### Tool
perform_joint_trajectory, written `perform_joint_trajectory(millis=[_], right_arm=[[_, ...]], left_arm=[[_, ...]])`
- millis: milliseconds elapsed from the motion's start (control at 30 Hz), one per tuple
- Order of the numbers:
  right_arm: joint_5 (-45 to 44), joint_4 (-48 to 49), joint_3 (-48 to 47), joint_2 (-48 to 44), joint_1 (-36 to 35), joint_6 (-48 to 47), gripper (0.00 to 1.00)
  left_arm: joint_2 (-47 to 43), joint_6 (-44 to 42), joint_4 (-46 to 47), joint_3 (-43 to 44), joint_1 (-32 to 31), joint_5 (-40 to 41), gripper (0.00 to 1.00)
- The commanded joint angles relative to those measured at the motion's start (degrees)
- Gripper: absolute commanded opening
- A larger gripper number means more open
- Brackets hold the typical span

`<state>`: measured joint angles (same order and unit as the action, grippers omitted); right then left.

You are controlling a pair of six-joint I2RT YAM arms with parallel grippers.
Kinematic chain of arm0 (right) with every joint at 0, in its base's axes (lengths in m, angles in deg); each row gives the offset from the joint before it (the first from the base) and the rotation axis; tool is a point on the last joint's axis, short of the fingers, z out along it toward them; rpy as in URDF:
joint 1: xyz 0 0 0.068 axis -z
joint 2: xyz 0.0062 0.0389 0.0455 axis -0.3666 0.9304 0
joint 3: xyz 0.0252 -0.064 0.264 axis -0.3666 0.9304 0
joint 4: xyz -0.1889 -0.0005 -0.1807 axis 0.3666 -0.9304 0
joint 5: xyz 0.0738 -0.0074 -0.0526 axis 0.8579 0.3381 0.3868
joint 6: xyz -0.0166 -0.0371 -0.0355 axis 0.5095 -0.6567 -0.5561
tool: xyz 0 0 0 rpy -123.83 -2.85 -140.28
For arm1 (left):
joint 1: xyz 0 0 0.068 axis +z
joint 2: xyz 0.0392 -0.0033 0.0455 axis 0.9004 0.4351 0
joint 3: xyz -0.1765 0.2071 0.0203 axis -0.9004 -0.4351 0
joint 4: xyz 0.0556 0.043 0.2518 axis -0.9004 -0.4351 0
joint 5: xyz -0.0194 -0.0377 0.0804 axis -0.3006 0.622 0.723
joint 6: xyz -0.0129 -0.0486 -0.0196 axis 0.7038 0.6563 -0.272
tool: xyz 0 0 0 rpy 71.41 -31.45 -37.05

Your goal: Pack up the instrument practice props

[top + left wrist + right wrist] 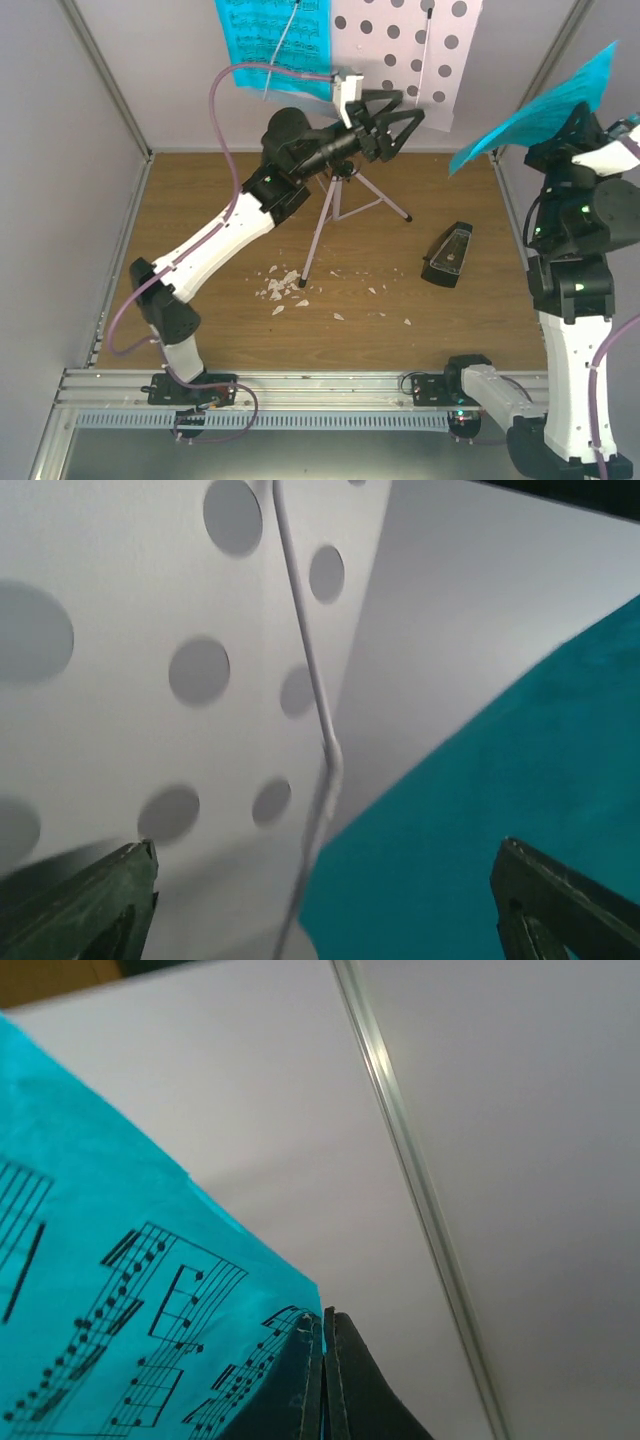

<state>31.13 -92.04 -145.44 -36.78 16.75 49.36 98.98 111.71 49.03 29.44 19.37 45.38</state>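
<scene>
Packing is barely starting: right gripper is pinching one sheet aloft, left gripper is gaping empty at the stand, which is carrying a second sheet; metronome is lying on the table

White scraps, wooden table; grey walls
</scene>
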Motion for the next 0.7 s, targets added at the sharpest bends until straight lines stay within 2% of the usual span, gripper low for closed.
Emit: perform_joint_trajectory(millis=[0, 100, 267, 467, 667], right_arm=[[-1.7, -3.8, 4.0, -1.9, 0.2, 0.2, 0.01], [0.2, -5.3, 6.9, -1.8, 0.6, 2.1, 0.01], [4.9, -5.4, 13.2, -1.7, 2.1, 6.2, 0.01], [9.6, -9.3, 15.1, -1.1, 2.5, 6.5, 0.0], [25.0, -24.6, 9.4, 1.1, 2.5, 7.5, 0.0]], left_arm=[[-10.4, -0.5, 10.1, -12.0, 0.6, -3.4, 0.94], [-18.0, -1.4, 11.3, -21.4, 0.5, -2.7, 0.98], [-28.8, -4.7, 10.0, -34.4, 0.5, 0.9, 0.99], [-38.5, -10.6, -0.4, -43.7, 0.6, 5.3, 0.99], [-49.1, -12.0, -6.4, -56.5, 1.4, 13.5, 0.99]])
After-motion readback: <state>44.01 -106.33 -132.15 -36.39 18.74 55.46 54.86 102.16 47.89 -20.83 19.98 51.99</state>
